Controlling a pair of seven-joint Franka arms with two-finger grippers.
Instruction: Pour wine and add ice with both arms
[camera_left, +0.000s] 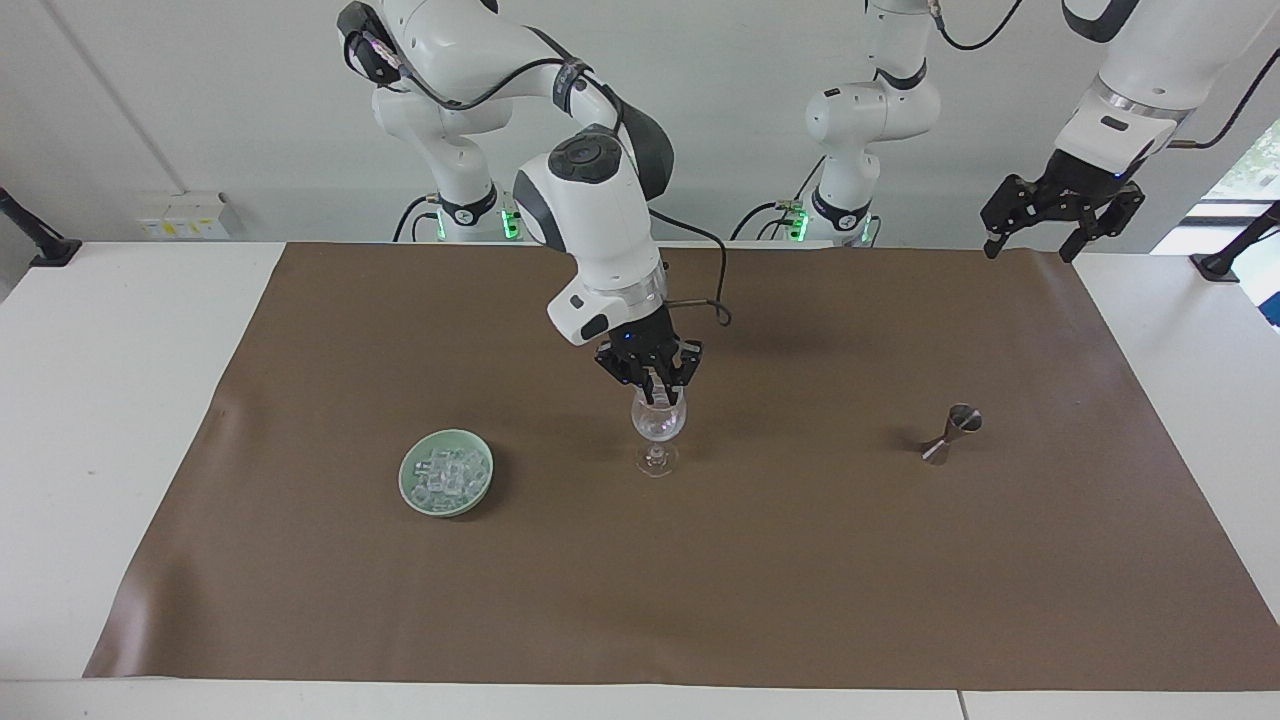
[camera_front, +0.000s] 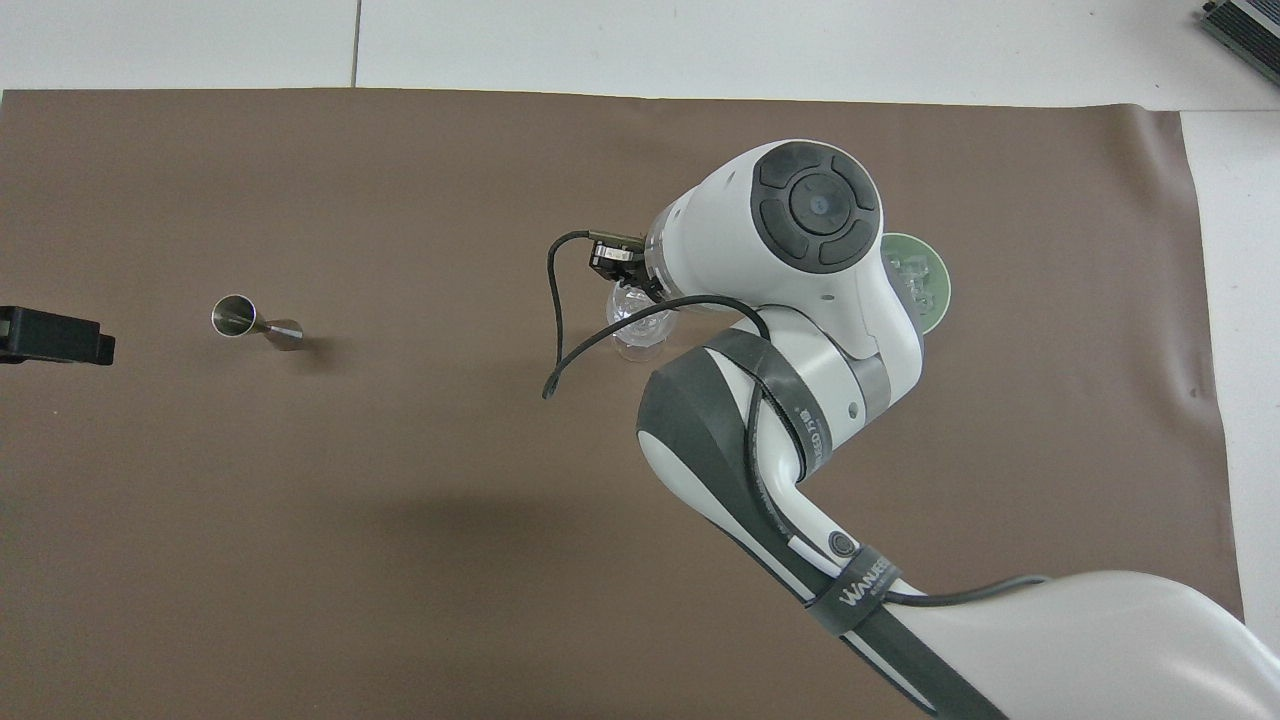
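Observation:
A clear wine glass (camera_left: 657, 432) (camera_front: 634, 332) stands mid-mat. My right gripper (camera_left: 656, 390) hangs straight over it, fingertips at the rim, shut on a small clear ice cube. In the overhead view the right arm's wrist hides that gripper. More ice (camera_left: 447, 472) is heaped in a pale green dish (camera_left: 412, 482) (camera_front: 928, 292) beside the glass, toward the right arm's end. My left gripper (camera_left: 1030, 250) hangs open and empty, high over the mat's edge at the left arm's end. Only a black part of it (camera_front: 55, 336) shows from overhead.
A steel jigger (camera_left: 948, 435) (camera_front: 252, 322) stands upright on the brown mat (camera_left: 800, 580), toward the left arm's end. A black cable (camera_front: 556, 330) loops off the right wrist beside the glass. White tabletop borders the mat.

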